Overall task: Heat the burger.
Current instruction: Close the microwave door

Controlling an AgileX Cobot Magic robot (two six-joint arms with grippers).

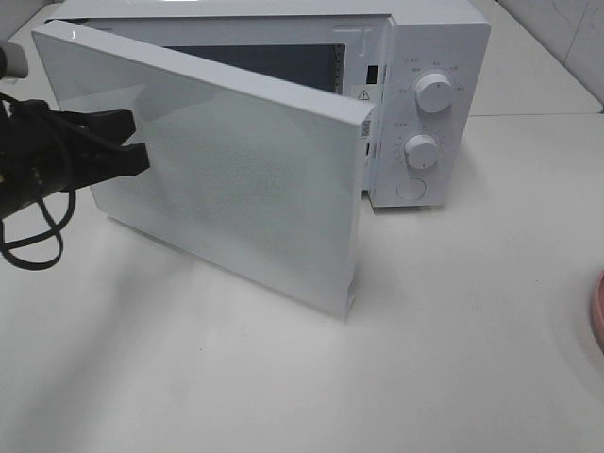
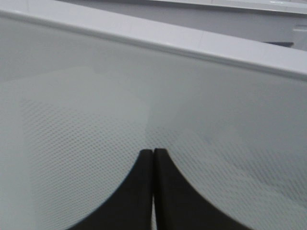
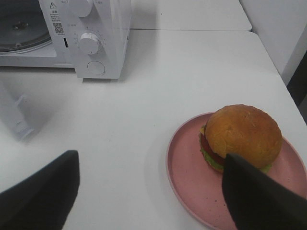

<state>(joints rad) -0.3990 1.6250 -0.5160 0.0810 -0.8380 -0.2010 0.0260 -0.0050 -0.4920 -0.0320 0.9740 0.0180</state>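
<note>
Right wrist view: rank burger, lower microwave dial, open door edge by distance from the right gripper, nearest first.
From the right gripper:
1. burger, on the pink plate, right by one finger.
2. open door edge, across the bare table on the other finger's side.
3. lower microwave dial, farthest, on the microwave's control panel.

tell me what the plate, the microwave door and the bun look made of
Plate: looks like matte pink plastic or melamine, with tiny dark specks and no glare. Door: glossy white panel, likely glass or plastic, with a fine dotted mesh window showing through. Bun: glossy golden-brown with an even sheen; real bread or a plastic replica, cannot tell.
</note>
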